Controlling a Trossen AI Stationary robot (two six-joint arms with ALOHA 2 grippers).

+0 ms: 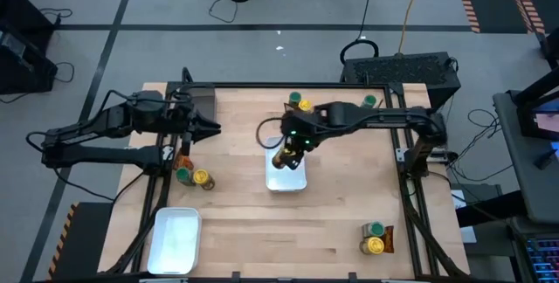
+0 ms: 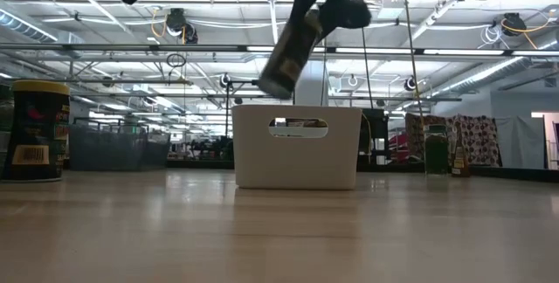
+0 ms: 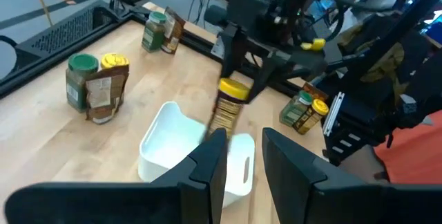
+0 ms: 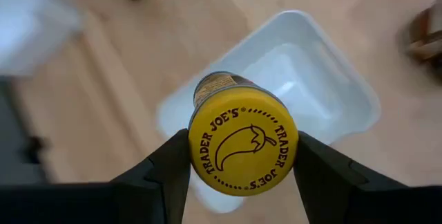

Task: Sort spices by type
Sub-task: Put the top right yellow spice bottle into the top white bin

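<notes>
My right gripper [image 1: 293, 146] is shut on a jar with a yellow lid [image 4: 242, 141], hanging over the white tray [image 1: 286, 178] at the table's middle. In the low view the jar [image 2: 288, 51] hangs tilted above that tray [image 2: 297, 156]. My left gripper [image 1: 212, 127] waits at the far left, raised and open, with nothing between its fingers [image 3: 210, 158]. Other jars stand on their bases: a green and a yellow one [image 1: 192, 177] at the left by a brown packet [image 1: 183, 161], others at the far edge [image 1: 299, 102] and at the near right [image 1: 375, 238]. My right gripper pinches the jar's yellow-lidded top end [image 4: 197, 137] between its two fingers [image 4: 173, 169], one on each side of the lid. The fingers come slanting down from above. The jar hangs tilted below them, its bottom end [image 2: 275, 86] lowest and clear of the tray.
A second white tray [image 1: 175, 239] lies at the near left corner. A dark box [image 1: 203, 100] sits at the far left corner, behind my left gripper. A single green-lidded jar [image 1: 371, 101] stands at the far right. Bare wood lies between the middle tray and the near edge.
</notes>
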